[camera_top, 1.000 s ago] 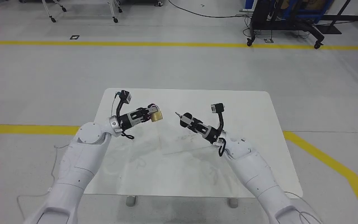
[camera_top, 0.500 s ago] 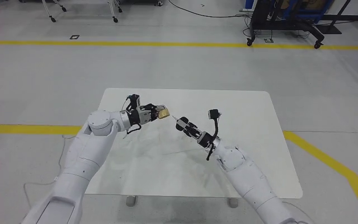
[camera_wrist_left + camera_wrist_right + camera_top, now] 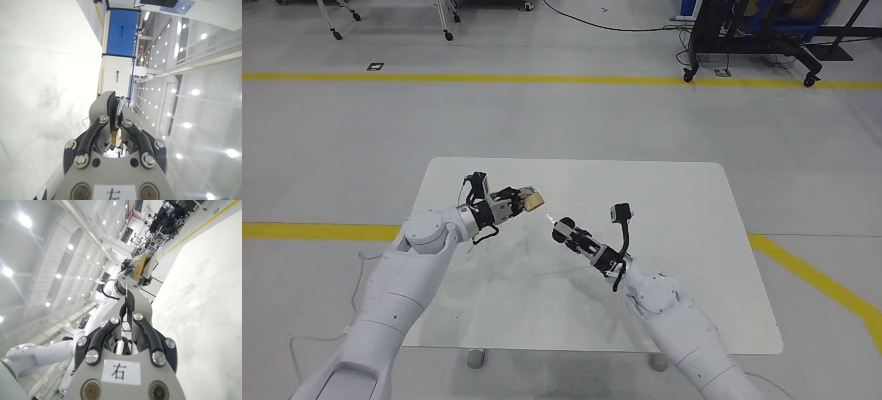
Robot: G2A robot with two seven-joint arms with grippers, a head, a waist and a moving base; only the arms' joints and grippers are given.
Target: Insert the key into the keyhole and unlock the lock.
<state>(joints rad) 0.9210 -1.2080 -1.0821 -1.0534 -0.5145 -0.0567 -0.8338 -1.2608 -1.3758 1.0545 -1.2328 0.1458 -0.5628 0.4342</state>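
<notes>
Above the white table (image 3: 682, 200), my left gripper (image 3: 523, 202) is shut on a brass padlock (image 3: 533, 201). In the left wrist view its brass body (image 3: 114, 136) and silver shackle (image 3: 120, 107) sit between the fingers of the left gripper (image 3: 118, 99). My right gripper (image 3: 562, 231) is shut on a thin key (image 3: 551, 220) whose tip points at the padlock, a short gap away. From the right wrist, the key blade (image 3: 126, 288) sticks out of the right gripper (image 3: 127, 295), with the padlock (image 3: 139, 266) just beyond it. The keyhole is too small to make out.
Both grippers hover over the table's middle back. Yellow floor lines (image 3: 542, 78) run behind and beside the table. A dark wheeled rack (image 3: 752, 40) stands far back right, well off the table.
The right gripper with the key has moved left and nearer the padlock. The left gripper has shifted slightly back and right. The gap between key and padlock has shrunk.
</notes>
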